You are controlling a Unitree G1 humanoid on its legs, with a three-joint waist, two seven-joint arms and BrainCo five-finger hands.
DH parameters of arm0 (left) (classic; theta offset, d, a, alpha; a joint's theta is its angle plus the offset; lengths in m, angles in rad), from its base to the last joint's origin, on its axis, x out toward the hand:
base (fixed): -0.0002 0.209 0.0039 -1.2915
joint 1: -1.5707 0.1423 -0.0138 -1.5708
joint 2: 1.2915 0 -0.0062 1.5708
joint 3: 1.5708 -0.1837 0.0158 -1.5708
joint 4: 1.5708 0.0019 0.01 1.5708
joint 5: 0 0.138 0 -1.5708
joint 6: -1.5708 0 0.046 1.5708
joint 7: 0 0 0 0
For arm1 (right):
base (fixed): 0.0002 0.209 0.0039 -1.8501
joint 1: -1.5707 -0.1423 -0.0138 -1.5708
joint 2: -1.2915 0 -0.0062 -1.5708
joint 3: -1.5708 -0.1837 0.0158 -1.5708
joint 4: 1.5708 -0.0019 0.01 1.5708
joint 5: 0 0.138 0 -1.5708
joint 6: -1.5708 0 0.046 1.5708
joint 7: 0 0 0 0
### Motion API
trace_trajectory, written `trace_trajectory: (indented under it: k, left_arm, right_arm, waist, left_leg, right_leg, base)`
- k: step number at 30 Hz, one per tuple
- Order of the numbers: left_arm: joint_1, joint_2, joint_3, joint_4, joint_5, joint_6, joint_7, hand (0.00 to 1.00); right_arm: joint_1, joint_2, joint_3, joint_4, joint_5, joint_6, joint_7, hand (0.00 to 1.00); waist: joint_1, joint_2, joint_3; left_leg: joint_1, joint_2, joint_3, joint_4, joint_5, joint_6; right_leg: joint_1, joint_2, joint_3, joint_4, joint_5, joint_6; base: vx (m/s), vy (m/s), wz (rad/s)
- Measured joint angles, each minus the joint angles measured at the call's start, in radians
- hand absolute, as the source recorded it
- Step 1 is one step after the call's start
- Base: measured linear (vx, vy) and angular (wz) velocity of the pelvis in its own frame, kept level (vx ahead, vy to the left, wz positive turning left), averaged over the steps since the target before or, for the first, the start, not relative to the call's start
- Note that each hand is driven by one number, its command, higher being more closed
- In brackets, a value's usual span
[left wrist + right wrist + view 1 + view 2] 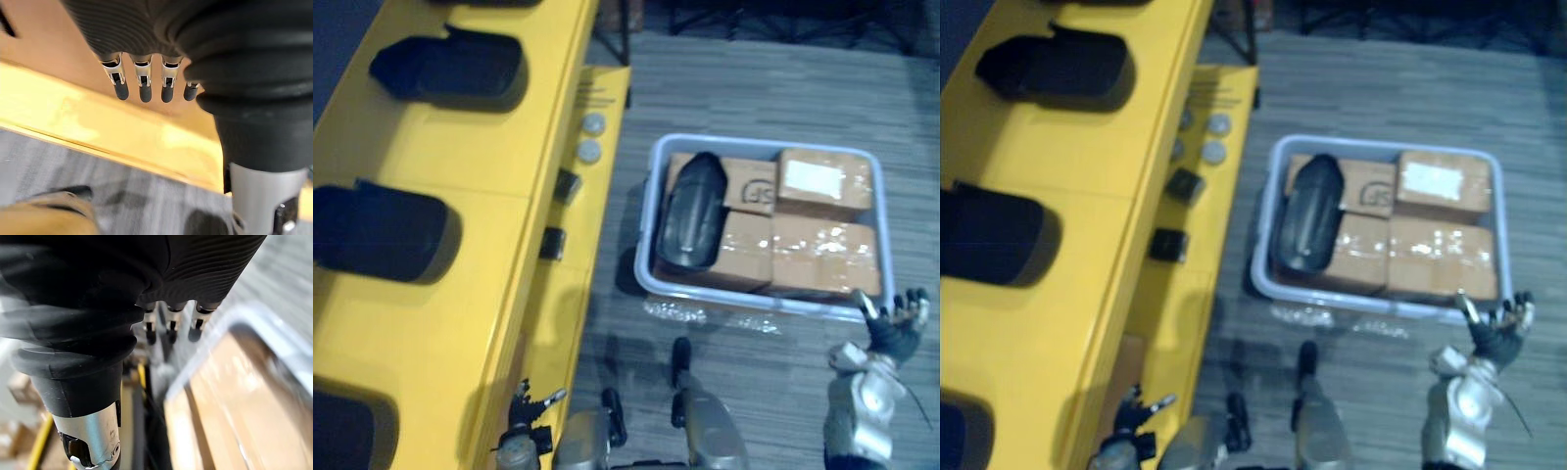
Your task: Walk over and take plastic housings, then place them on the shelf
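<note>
- The left hand [524, 409] is nearest, low at the near left, just beside the front edge of the yellow shelf [499, 157]. Its fingers [145, 88] hang straight in a row and hold nothing.
- The right hand [897, 323] is at the near right, by the near right corner of the pale crate [754, 140]. Its fingers are spread loosely and hold nothing.
- The crate stands on the grey floor [754, 78], right of the shelf, packed with taped cardboard boxes [822, 250].
- One black plastic housing [690, 211] lies on top of the boxes at the crate's left side, pointing far to near.
- On the shelf top, dark housings sit in a row: a far one [450, 69], a middle one [382, 230] and a near one [342, 431].
- Four round grey discs [591, 137] and small dark blocks [553, 242] lie on the shelf's lower ledge.
</note>
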Motion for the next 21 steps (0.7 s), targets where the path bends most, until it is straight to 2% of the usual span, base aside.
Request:
trace_trajectory:
  k: [3, 5, 7, 12, 16, 19, 20, 21]
  left_arm:
    - [0.001, -0.003, -0.004, 0.003, -0.038, 0.008, 0.005, 0.0]
    - [0.001, -0.003, -0.013, 0.005, -0.05, 0.007, 0.011, 0.0]
    - [0.001, -0.002, -0.018, 0.007, -0.07, 0.009, 0.007, 0.0]
    - [0.006, -0.003, -0.029, 0.031, -0.075, 0.035, -0.019, 0.0]
    - [0.018, -0.002, -0.037, 0.042, -0.079, 0.041, -0.038, 0.0]
    - [0.019, -0.001, -0.039, 0.05, -0.109, 0.054, -0.045, 0.0]
    - [0.02, -0.001, -0.04, 0.053, -0.125, 0.078, -0.055, 0.0]
    - [0.02, -0.001, -0.04, 0.053, -0.13, 0.082, -0.057, 0.0]
  right_arm:
    - [-0.13, -0.073, 0.0, 0.051, 0.02, 0.043, -0.046, 0.0]
    - [-0.185, -0.105, 0.0, 0.078, 0.02, 0.067, -0.054, 0.0]
    - [-0.263, -0.147, 0.001, 0.139, 0.02, 0.115, -0.061, 0.0]
    - [-0.353, -0.206, 0.014, 0.235, 0.02, 0.207, -0.074, 0.0]
    - [-0.395, -0.249, 0.022, 0.319, 0.02, 0.289, -0.144, 0.0]
    - [-0.403, -0.255, 0.019, 0.349, 0.02, 0.326, -0.161, 0.0]
    - [-0.409, -0.256, 0.019, 0.364, 0.019, 0.334, -0.151, 0.0]
    - [-0.411, -0.256, 0.019, 0.364, 0.019, 0.337, -0.15, 0.0]
  waist:
    - [0.036, -0.003, 0.019]
    - [0.045, 0.0, 0.031]
    - [0.063, 0.003, 0.034]
    - [0.069, 0.023, 0.046]
    - [0.069, 0.032, 0.05]
    - [0.068, 0.036, 0.052]
    - [0.069, 0.038, 0.053]
    - [0.069, 0.039, 0.054]
  left_leg:
    - [-0.022, -0.025, -0.035, 0.0, 0.012, 0.013]
    - [-0.03, -0.035, -0.048, 0.001, 0.016, 0.019]
    - [-0.054, -0.046, -0.067, 0.001, 0.027, 0.024]
    - [-0.058, -0.066, -0.093, 0.001, 0.04, 0.037]
    - [-0.056, -0.086, -0.109, 0.002, 0.048, 0.047]
    - [-0.056, -0.096, -0.115, 0.0, 0.055, 0.05]
    - [-0.056, -0.099, -0.116, 0.0, 0.057, 0.051]
    - [-0.056, -0.1, -0.116, 0.0, 0.057, 0.051]
  right_leg:
    - [-0.005, -0.021, -0.036, 0.005, 0.002, 0.002]
    - [-0.007, -0.031, -0.046, 0.01, 0.001, 0.002]
    - [-0.033, -0.045, -0.054, 0.031, -0.001, 0.004]
    - [-0.057, -0.08, -0.076, 0.11, -0.042, 0.015]
    - [-0.072, -0.111, -0.082, 0.172, -0.071, 0.024]
    - [-0.077, -0.128, -0.091, 0.195, -0.08, 0.028]
    - [-0.078, -0.132, -0.092, 0.199, -0.08, 0.029]
    - [-0.078, -0.133, -0.093, 0.201, -0.081, 0.029]
  base:
    - [-0.04, 0.075, 0.38]
    - [-0.05, 0.111, 0.29]
    - [-0.06, 0.102, 0.28]
    - [-0.05, 0.065, 0.2]
    - [-0.07, 0.046, 0.15]
    - [-0.05, 0.022, 0.12]
    - [-0.06, 0.02, 0.1]
    - [-0.05, 0.015, 0.06]
